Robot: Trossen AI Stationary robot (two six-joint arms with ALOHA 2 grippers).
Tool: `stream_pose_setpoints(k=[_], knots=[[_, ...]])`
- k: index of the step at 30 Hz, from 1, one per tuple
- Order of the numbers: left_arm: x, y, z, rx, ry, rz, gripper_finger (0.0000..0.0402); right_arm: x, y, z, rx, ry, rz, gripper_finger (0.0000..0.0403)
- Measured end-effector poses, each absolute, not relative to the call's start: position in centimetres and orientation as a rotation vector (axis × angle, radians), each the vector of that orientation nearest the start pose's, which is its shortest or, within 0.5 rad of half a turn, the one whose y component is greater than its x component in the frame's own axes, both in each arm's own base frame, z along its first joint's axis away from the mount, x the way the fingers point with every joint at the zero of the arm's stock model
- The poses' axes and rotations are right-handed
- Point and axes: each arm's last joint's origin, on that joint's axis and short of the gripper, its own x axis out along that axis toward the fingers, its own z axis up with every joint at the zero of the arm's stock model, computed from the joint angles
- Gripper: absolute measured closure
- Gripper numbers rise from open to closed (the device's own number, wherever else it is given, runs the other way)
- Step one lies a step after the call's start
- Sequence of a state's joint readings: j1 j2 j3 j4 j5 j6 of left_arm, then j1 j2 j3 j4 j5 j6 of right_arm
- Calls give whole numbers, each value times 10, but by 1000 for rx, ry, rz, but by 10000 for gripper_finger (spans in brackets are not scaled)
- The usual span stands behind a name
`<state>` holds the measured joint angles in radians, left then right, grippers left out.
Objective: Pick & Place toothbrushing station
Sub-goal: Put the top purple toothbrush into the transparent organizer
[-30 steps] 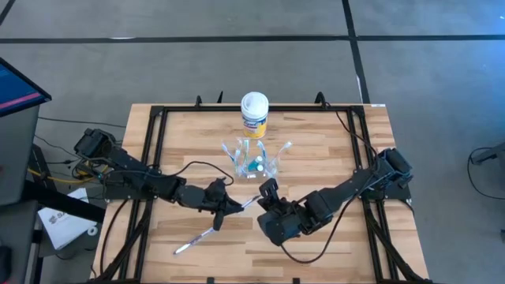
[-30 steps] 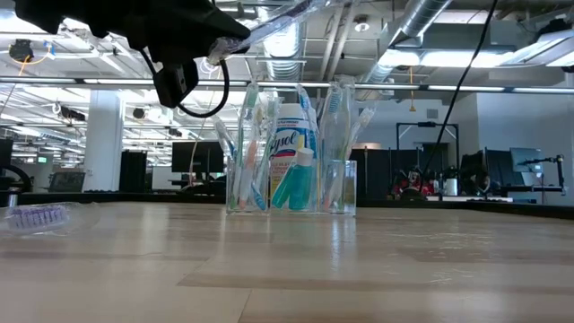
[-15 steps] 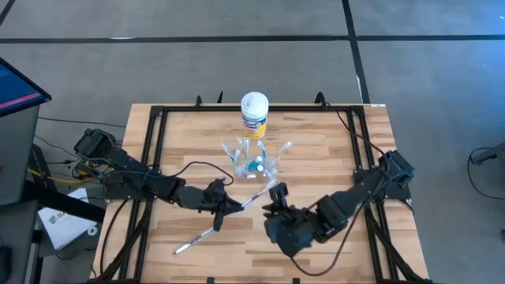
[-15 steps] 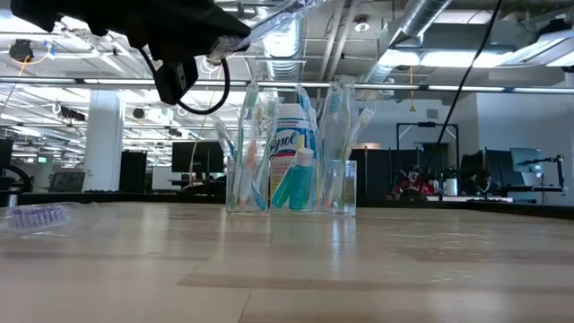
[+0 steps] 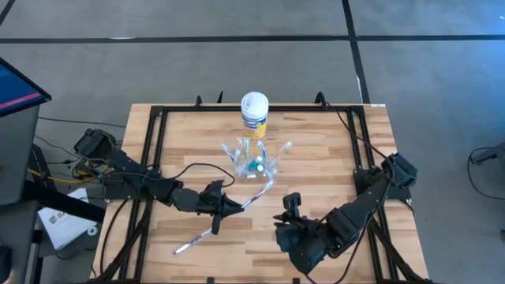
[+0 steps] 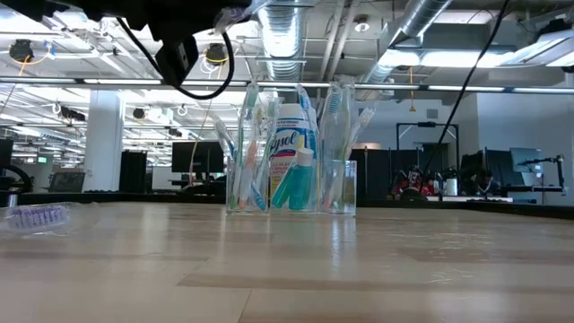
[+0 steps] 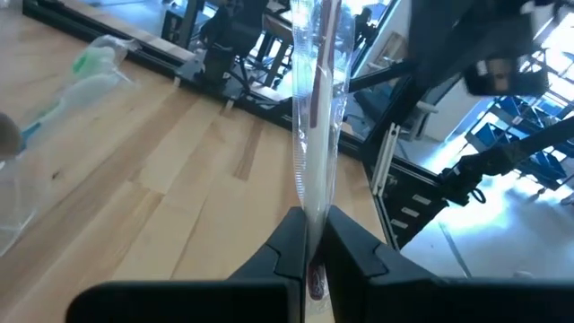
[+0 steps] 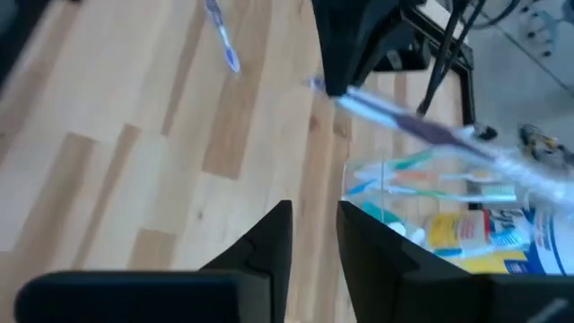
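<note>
High view: left pincer (image 5: pixel 222 207) sits over the middle-left of the table (image 5: pixel 331 150), clenched on a wrapped toothbrush (image 5: pixel 254 197). The brush's long axis runs diagonally, from the pincer up toward the clear cup (image 5: pixel 254 163), its far end close to the cup's near-right corner. The cup stands mid-table with brushes fanning out of it, and a yellow canister (image 5: pixel 254 115) stands just behind it. A second loose toothbrush (image 5: pixel 195 238) lies flat on the table nearer the front-left, on a similar diagonal. Right pincer (image 5: pixel 291 203) is over the front-right area, well apart from the cup, with nothing in it.

Low view: the cup (image 6: pixel 291 184) is upright with brushes standing head-up, and a teal tube (image 6: pixel 292 179) sits between them. The canister label shows through the cup. The dark left arm hangs at the top left; the held brush is barely visible here. The loose brush's bristle end (image 6: pixel 36 215) shows at the far left edge, lying on the table.

Left wrist view: the fingers (image 7: pixel 285 251) pinch the wrapped brush (image 7: pixel 314 108), which points straight away from the camera. This is the only view that shows the clear wrapper and the tight grip plainly.

Right wrist view: the right fingers (image 8: pixel 269 238) stand apart with a bare gap between them, released. Beyond them, the held brush (image 8: pixel 421 130) slants above the cup (image 8: pixel 421 193), and the loose brush (image 8: pixel 221 40) lies farther off.
</note>
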<state>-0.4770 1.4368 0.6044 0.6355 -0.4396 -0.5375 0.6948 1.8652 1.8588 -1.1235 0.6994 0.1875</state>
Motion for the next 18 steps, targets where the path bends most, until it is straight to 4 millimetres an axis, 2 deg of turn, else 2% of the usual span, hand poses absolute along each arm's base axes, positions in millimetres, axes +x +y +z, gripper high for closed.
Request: stream_pose_setpoints(k=[3,8,11,14,18], knots=[[260,-120,207,-444,173,9,392,298,226,322,-585,867,-111,330],[260,-121,208,-441,162,6,392,281,214,317,-510,782,-109,337],[260,-121,209,-437,151,4,392,267,201,314,-438,685,-96,337],[261,-120,211,-429,135,6,392,256,191,315,-333,512,-69,337],[261,-121,215,-401,92,-2,392,248,176,303,-246,329,-46,337]])
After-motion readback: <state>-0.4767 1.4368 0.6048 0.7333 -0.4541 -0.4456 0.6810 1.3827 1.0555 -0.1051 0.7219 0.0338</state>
